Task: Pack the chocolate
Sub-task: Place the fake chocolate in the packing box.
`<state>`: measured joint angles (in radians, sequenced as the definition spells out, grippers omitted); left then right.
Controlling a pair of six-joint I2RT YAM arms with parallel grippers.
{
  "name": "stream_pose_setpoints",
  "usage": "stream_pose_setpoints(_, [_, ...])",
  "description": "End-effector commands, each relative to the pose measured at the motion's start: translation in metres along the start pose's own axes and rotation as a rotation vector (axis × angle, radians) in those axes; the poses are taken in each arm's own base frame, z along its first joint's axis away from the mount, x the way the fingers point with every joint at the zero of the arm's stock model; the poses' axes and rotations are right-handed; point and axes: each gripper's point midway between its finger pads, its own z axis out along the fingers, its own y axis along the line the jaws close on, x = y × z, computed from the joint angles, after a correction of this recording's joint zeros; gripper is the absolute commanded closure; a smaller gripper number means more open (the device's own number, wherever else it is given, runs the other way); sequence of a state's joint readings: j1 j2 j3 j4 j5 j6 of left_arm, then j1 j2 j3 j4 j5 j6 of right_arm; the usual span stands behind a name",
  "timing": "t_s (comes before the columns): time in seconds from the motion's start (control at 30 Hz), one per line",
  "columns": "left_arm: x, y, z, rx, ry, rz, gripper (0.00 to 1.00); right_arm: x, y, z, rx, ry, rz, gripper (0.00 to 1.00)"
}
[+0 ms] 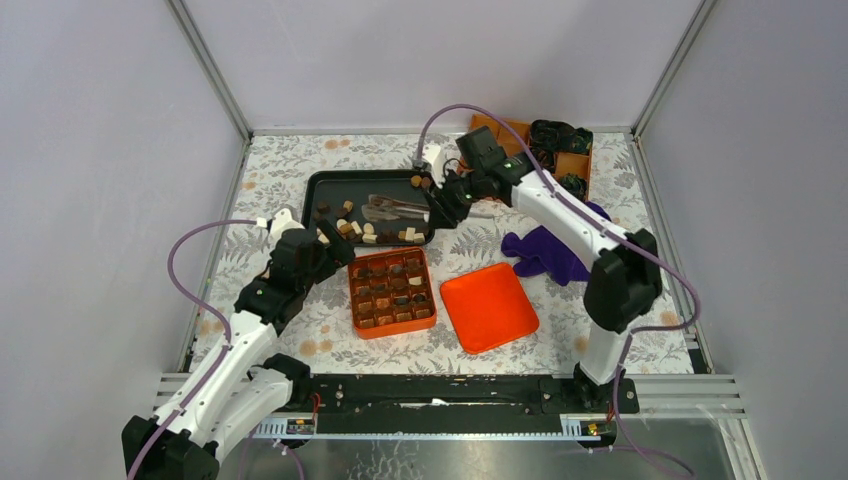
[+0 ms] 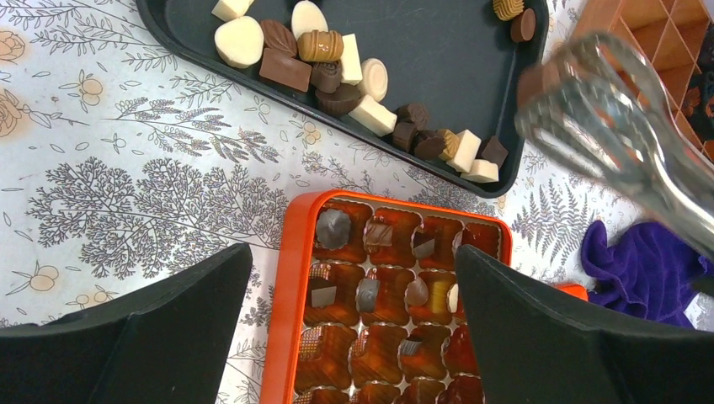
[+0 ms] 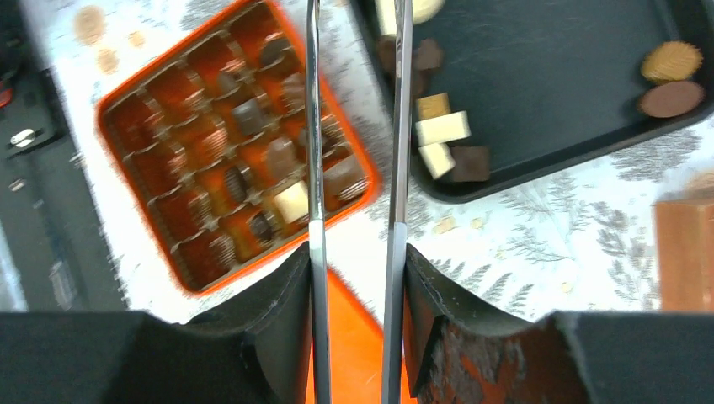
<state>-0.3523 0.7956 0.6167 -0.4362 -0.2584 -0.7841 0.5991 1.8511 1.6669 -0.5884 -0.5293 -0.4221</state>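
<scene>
The chocolate (image 1: 350,228) lies as loose dark, light brown and cream pieces in a black tray (image 1: 340,188). More pieces sit in several cells of an orange compartment box (image 1: 394,331). My right gripper (image 1: 437,208) is shut on metal tongs (image 1: 390,208) that reach over the tray; their tips are out of the right wrist view (image 3: 314,168). My left gripper (image 1: 335,247) is open and empty, above the box's far-left corner. The left wrist view shows tray chocolates (image 2: 324,46) beyond the box.
An orange lid (image 1: 488,305) lies right of the box. A purple cloth (image 1: 545,252) lies further right. A brown divided box (image 1: 510,135) with black-and-green bundles (image 1: 558,140) stands at the back right. Walls enclose the floral table.
</scene>
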Motion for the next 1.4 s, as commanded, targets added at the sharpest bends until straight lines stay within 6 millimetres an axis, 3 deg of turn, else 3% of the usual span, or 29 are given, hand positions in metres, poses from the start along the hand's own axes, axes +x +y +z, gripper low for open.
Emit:
stream_pose_setpoints(0.0, [-0.01,-0.009,0.003,0.041,-0.045,-0.031,0.01,-0.004,0.058,-0.043,-0.204,-0.053,-0.074,0.81])
stream_pose_setpoints(0.23, [-0.008,-0.011,0.007,0.047,-0.037,-0.022,0.01,0.035,0.102,-0.063,-0.361,-0.006,-0.091,0.8])
stream_pose_setpoints(0.4, [-0.007,-0.012,0.007,0.057,-0.037,-0.021,0.02,0.057,0.106,-0.062,-0.362,0.036,-0.095,0.8])
stream_pose_setpoints(0.6, [-0.004,-0.01,0.004,0.062,-0.035,-0.029,0.01,0.077,0.111,-0.048,-0.329,0.11,-0.149,0.78])
stream_pose_setpoints(1.37, [-0.009,-0.005,-0.004,0.054,-0.06,-0.037,0.01,0.073,0.113,-0.011,-0.252,0.195,-0.241,0.69])
